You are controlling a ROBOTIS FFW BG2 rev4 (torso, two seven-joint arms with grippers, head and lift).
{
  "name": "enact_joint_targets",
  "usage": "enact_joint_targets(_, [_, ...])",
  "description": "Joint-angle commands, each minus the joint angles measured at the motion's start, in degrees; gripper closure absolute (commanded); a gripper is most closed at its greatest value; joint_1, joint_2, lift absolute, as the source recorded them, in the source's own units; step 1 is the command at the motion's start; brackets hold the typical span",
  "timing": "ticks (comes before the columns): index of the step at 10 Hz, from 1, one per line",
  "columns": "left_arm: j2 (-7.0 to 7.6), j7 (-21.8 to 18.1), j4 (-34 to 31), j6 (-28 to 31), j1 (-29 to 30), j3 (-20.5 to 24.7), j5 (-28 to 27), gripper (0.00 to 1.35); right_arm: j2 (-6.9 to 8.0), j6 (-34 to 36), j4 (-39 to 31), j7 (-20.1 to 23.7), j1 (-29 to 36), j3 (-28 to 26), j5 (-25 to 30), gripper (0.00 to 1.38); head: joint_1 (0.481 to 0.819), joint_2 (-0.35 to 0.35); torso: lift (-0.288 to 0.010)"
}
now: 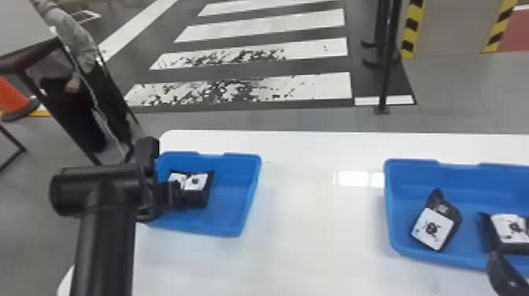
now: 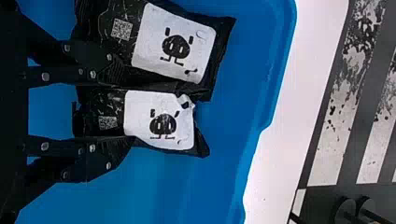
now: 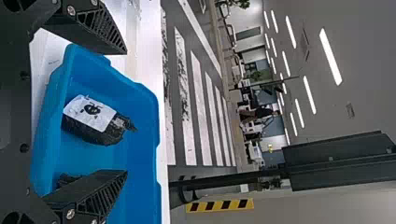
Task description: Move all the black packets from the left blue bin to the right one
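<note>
Left hand [image 2: 125, 110] closing on black packet [image 2: 162, 122], its long axis in line with fingers; second packet [image 2: 175, 46] right alongside.

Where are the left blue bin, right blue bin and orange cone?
Left blue bin [image 1: 230, 197], head view: bare floor.
Right blue bin [image 1: 413, 174], head view: far inner wall.
Orange cone [image 1: 10, 97], head view: sloping side.

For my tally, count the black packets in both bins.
4 in sight. Left bin: one packet between the left gripper's fingers, another beside it. Right bin: one packet near its left end, one farther right. Others may be hidden.
</note>
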Motion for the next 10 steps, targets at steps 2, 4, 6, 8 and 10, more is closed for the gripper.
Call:
enact_joint_targets(2, [-0.02, -2.74, -2.22, -2.65, 0.89, -0.26, -0.47, 1.21, -0.18, 0.11, 0.01, 0.12, 0.15, 0.0, -0.34, 0.12, 0.695, 0.257, -0.144])
enact_joint_targets(4, [-0.54, -4.06, -11.5, -1.81, 4.97, -0.26, 1.48, 1.21, -0.27, 0.11, -0.13, 0.21, 0.15, 0.0, -0.46, 0.13, 0.695, 0.246, -0.144])
enact_joint_targets(6, [-0.98, -5.2, -21.49, -1.81, 9.61, -0.72, 5.59, 1.21, -0.62, 0.25, -0.55, 0.47, 0.01, 0.57, -0.46, 0.13, 0.695, 0.224, -0.144])
enact_joint_targets(8, [-1.16, -6.79, -27.53, -4.2, 13.69, -4.49, 13.36, 1.21, -1.59, 0.81, -0.83, 1.35, -1.12, 2.28, -1.37, 0.13, 0.695, 0.184, -0.144])
enact_joint_targets(10, [-1.42, -7.49, -32.03, -5.74, 17.35, -9.63, 20.1, 1.21, -2.03, 1.94, -2.1, 2.41, -2.66, 3.54, -1.6, 0.13, 0.695, 0.121, -0.144])
